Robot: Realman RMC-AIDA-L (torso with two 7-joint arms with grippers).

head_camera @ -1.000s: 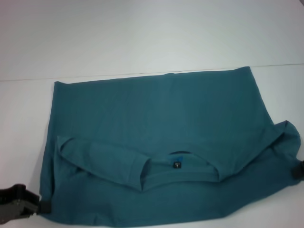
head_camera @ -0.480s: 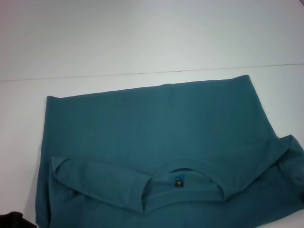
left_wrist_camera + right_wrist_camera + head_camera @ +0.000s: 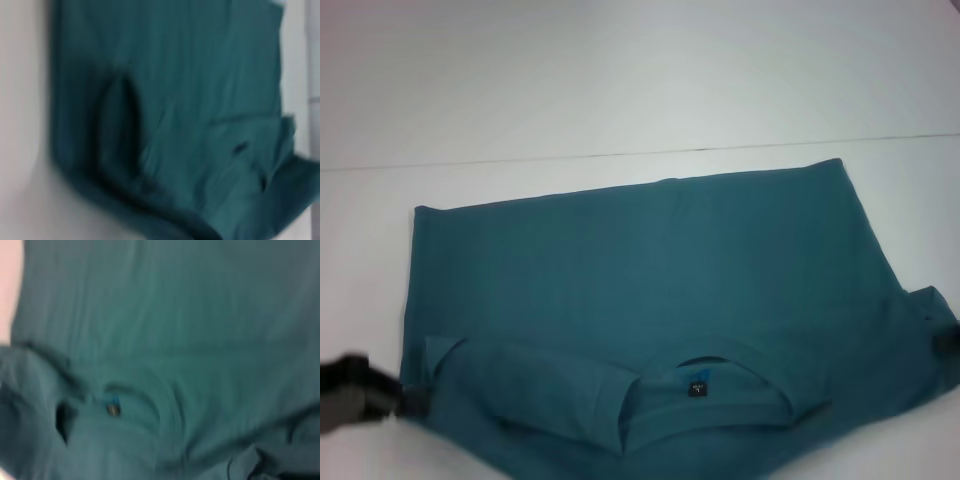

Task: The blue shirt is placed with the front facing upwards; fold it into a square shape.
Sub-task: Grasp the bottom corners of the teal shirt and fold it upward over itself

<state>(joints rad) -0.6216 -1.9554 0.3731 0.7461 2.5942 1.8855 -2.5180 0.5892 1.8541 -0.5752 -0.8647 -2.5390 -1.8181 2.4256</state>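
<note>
- Left claw [image 3: 408, 400] is pinching the blue shirt [image 3: 660, 290] at eight o'clock, lifting its edge for folding.
- Right claw [image 3: 945, 342] is sitting at three o'clock; grip unclear.
- Shirt is lying across the table [image 3: 620, 80].

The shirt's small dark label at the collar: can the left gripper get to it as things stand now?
Probably yes. The label lies uncovered on top of the blue shirt, nothing over it; the left gripper sits at the shirt's near-left edge.
</note>
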